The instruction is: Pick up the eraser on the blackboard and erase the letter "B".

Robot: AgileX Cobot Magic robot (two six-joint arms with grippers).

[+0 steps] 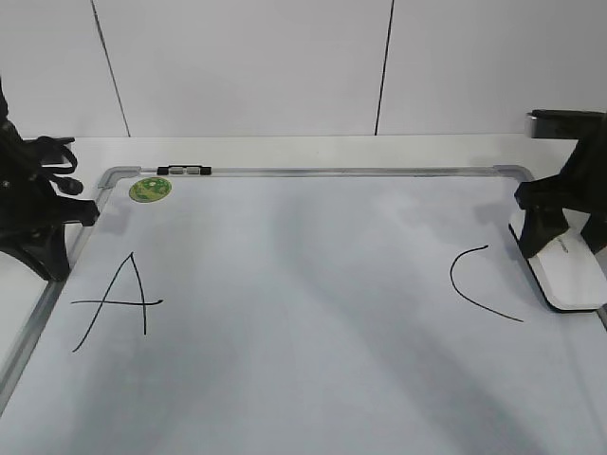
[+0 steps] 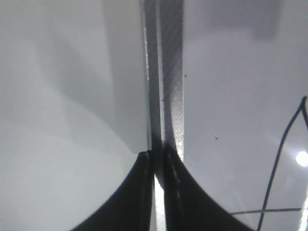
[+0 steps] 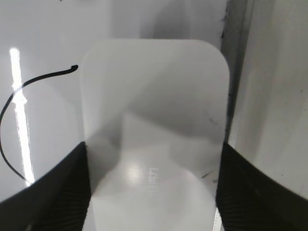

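Left gripper [image 1: 81, 210] parked at left edge of blackboard [image 1: 313, 172], fingers pressed together, empty, clear of work area. Letter A [image 1: 119, 301] near left. Middle of board bare; no B visible, so erasing looks done. Letter C [image 1: 479, 282] right. Eraser [image 1: 567, 275] flat at far-right frame edge; right gripper [image 3: 153, 187] straddles it, fingers wide on both sides; contact unclear.

I noted the blackboard [image 1: 303, 313] surface was smooth and glossy, its frame brushed silver metal. The eraser [image 3: 154, 130] looked like smooth white plastic with a satin sheen. The right gripper [image 3: 153, 192] fingers appeared matt black.
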